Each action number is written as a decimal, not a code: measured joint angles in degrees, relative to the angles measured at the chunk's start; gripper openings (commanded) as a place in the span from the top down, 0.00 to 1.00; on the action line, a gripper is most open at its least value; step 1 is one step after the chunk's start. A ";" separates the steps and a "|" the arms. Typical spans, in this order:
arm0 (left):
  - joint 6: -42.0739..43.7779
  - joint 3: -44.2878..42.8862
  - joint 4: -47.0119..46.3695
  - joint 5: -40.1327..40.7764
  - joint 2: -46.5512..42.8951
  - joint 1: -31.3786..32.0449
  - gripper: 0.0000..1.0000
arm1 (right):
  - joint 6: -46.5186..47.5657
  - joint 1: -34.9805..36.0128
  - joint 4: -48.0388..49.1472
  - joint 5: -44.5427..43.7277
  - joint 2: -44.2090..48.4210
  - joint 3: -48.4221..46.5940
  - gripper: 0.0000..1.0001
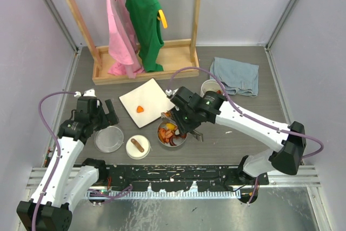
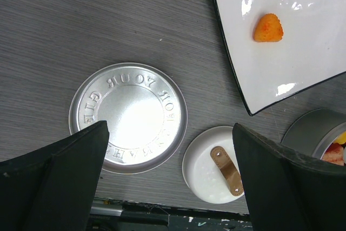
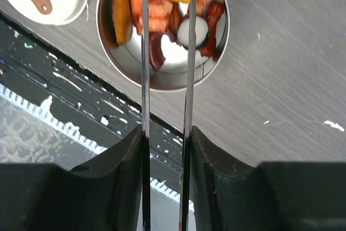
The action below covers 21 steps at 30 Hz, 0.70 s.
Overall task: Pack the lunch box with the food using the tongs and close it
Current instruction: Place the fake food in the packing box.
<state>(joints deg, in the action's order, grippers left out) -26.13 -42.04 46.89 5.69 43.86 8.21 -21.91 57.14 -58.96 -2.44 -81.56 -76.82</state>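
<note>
Your right gripper [image 3: 165, 139] pinches the tongs [image 3: 145, 79] over the filled tin [image 3: 211, 58], while your left gripper [image 2: 170, 128] hangs spread wide with nothing in it.
Nearest you, the small white lid has a brown handle. The flat disc lid [image 2: 128, 117] lies on the table just to its left and the tin just to its right, packed with orange, dark red and white food [image 3: 157, 14]. The tongs' two arms run almost parallel over that food, and their tips pass out of the wrist view, so you cannot tell whether they grip a piece. Your left fingers [image 2: 70, 171] frame both lids from above. Beyond sits the white square plate [image 1: 154, 93] with one orange piece [image 2: 268, 28] on it. Farther right, a cup [image 1: 211, 87] stands beside a blue cloth [image 1: 235, 77]. At the back, a wooden rack [image 1: 162, 55] holds pink and green garments.
</note>
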 measured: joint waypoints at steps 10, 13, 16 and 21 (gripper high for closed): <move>-0.02 -0.02 0.00 0.00 -0.02 0.00 0.02 | -1.20 0.00 -4.26 1.81 8.98 4.85 0.60; -0.02 0.00 0.00 0.00 -0.02 0.00 0.02 | -1.68 0.00 -4.55 2.10 10.34 6.27 0.60; -0.02 0.00 0.00 0.00 -0.02 0.00 0.02 | -2.34 0.00 -4.68 2.58 10.88 8.13 0.60; -0.02 0.00 0.00 0.00 -0.02 0.00 0.02 | -2.80 0.00 -4.66 3.15 10.91 10.08 0.60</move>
<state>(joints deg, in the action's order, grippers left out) -26.15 -42.04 46.89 5.69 43.83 8.21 -24.71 57.14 -63.61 0.71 -70.65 -66.74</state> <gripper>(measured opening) 0.983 0.410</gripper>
